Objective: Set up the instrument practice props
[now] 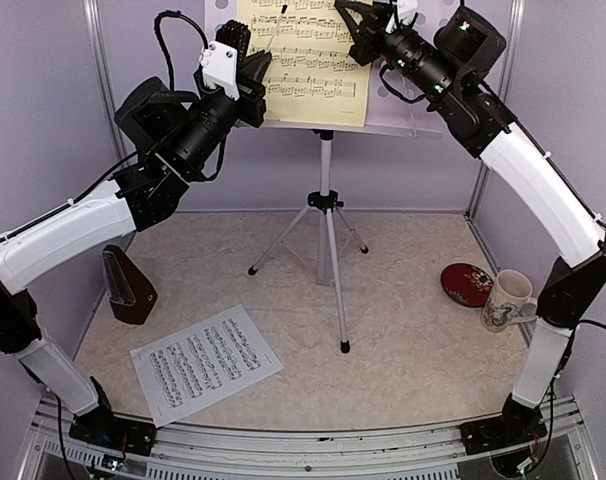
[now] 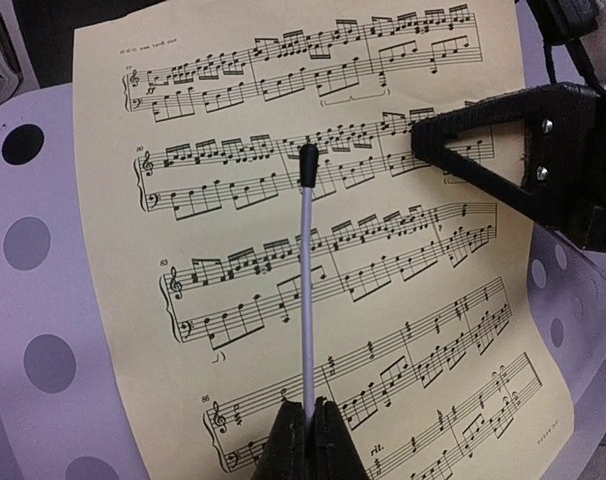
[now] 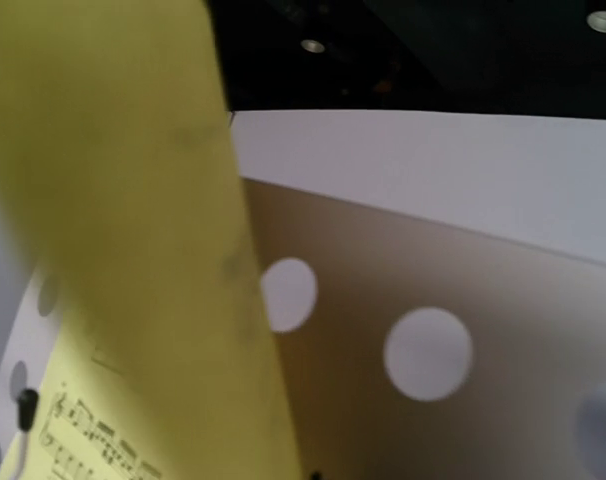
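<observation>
1. Top view. Shows the stand (image 1: 326, 165) upright on its tripod at mid-table (image 1: 413, 340), with the yellow sheet (image 1: 308, 70) resting on its desk. Places the white sheet (image 1: 205, 362) flat at near left, the metronome (image 1: 128, 288) upright near that sheet's far corner, and the mug (image 1: 508, 300) just beside the dish (image 1: 467, 284) at right. Sets the left gripper (image 1: 264, 60) at the yellow sheet's left edge, pinching a thin rod (image 1: 279, 28), and the right gripper (image 1: 358, 30) at its upper right.

2. Left wrist view. Shows the left gripper (image 2: 310, 430) pressed together on the lower end of the rod (image 2: 307, 290) (white shaft, black tip), which slants up across the printed face of the yellow sheet (image 2: 213, 330). Leaves the perforated desk of the stand (image 2: 28, 300) visible on either side of the paper. Brings the right gripper (image 2: 428, 140) in from the right, tip over the printed staves inside the sheet's right margin, jaws closed; cannot tell whether paper lies between them.

3. Right wrist view. Gives no sight of its own fingers. Shows the yellow sheet (image 3: 133, 200) blurred, very close and curling off the desk (image 3: 463, 200), with the rod's black tip (image 3: 26, 408) at lower left.
</observation>
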Available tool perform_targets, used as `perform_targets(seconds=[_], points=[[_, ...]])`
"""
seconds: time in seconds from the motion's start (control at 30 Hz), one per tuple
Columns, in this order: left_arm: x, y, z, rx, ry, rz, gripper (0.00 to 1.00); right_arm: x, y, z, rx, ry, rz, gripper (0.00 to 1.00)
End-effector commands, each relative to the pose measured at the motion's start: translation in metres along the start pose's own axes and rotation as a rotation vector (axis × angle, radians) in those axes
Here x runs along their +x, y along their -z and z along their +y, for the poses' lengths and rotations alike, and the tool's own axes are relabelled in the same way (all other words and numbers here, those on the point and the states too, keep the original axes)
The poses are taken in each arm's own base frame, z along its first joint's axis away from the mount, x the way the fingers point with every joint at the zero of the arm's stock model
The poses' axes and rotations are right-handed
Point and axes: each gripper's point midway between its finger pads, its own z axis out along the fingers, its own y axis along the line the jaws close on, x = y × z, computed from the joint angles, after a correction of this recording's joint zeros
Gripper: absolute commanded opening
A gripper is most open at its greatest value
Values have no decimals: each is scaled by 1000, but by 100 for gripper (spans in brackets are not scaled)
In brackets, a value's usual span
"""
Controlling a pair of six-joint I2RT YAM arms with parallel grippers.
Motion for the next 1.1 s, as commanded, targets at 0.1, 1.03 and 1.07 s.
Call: perform_targets(seconds=[0.1,1.03,1.07], points=[[-13,4,-8,54,2,-35,0,-10,-4,8,-38,21,-41,0],[-13,2,-13,70,-7,-46,0,-13,-23,34,-38,33,-153,0],[-14,2,-12,69,-6,-48,0,-13,-23,35,-41,32,-154,0]])
